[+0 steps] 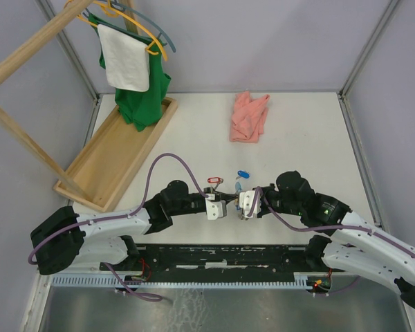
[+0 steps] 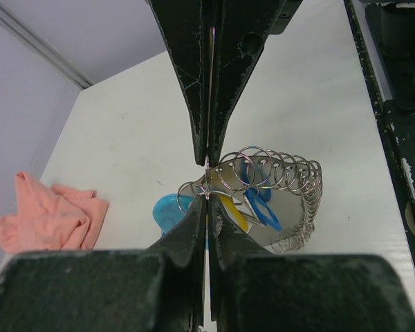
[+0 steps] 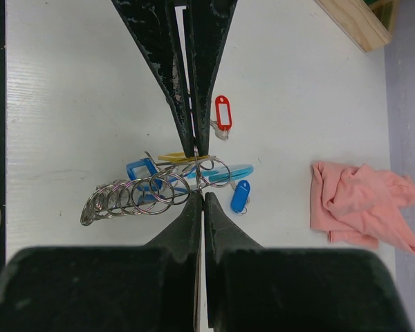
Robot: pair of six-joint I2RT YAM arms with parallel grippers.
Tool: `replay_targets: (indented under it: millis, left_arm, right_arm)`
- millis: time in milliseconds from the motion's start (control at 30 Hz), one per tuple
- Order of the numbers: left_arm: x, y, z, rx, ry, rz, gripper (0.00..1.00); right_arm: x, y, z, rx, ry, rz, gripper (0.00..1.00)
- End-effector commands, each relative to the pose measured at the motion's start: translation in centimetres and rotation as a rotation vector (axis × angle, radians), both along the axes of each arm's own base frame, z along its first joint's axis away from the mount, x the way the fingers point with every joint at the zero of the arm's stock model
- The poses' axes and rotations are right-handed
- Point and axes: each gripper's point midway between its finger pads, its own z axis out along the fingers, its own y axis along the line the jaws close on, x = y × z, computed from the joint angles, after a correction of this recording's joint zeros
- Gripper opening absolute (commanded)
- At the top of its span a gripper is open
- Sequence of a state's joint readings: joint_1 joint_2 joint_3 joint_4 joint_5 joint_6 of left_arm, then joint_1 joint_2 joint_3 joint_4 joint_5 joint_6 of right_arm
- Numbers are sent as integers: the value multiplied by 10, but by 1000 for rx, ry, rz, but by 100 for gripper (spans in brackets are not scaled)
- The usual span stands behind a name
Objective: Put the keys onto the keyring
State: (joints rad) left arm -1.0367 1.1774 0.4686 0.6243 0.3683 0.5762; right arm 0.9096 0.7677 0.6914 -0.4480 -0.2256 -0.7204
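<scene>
Starting nearest, we find the left gripper (image 2: 207, 180) and the right gripper (image 3: 198, 174) facing each other, each with its jaws pinched tight on thin wire at one end of the keyring (image 3: 135, 197). The keyring is a coil of shiny steel loops over the smooth white table (image 1: 311, 145). A red-tagged key (image 3: 223, 113) and a blue-tagged key (image 3: 239, 196) lie just beside it. Farther back are a crumpled pink cloth (image 1: 249, 116), a wooden tray (image 1: 114, 155) and grey walls.

Right hand (image 3: 196, 174) pinched shut on keyring (image 3: 135, 196) end ring; red-tag key (image 3: 223, 113), blue-tag key (image 3: 240, 196) lying near.
</scene>
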Motion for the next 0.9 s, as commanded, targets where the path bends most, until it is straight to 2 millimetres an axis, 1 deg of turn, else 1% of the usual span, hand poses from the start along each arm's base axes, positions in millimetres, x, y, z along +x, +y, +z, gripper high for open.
replay_targets:
  millis: [0, 400, 867]
  left_arm:
    - [-1, -10, 34, -86, -43, -24, 3]
    - [-5, -12, 37, -90, -42, -47, 3]
    - [-6, -18, 30, -74, -20, -65, 3]
  right_arm:
    - [5, 11, 25, 86, -44, 2, 1]
    - [4, 14, 25, 89, -28, 9, 1]
    - [0, 18, 29, 112, -19, 31, 1]
